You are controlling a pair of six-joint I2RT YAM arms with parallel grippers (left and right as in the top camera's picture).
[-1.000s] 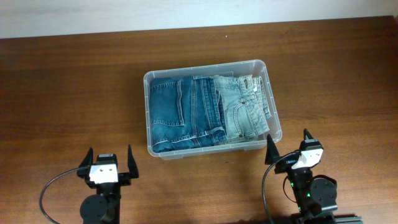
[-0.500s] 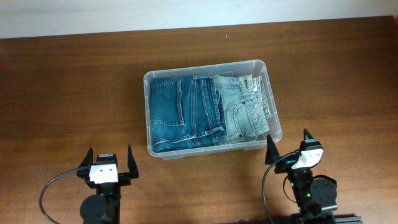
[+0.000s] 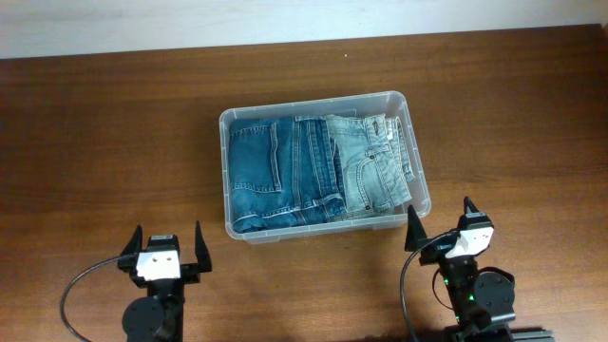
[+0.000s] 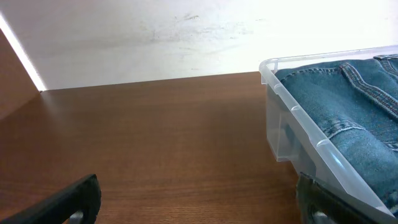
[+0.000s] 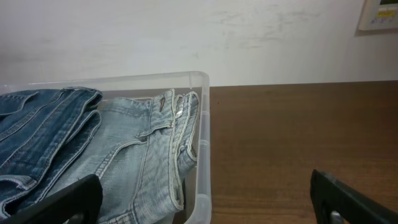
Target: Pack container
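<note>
Two folded denim jeans, dark blue and light blue, lie in the large clear rectangular plastic container mid brown wooden bench. Left pincer and right pincer are spread wide, empty, near edge. Packing looks finished; next move probably just parks the arms clear of the rim.

A clear, colourless container on a dark reddish-brown table with fine wood grain. Inside, mid-blue denim jeans with lighter seams fill the 9 o'clock side, and paler, faded blue jeans lie toward 3 o'clock. At 7 and 5 o'clock, the left gripper and right gripper are black with white housings. The wall at 12 o'clock is off-white.
</note>
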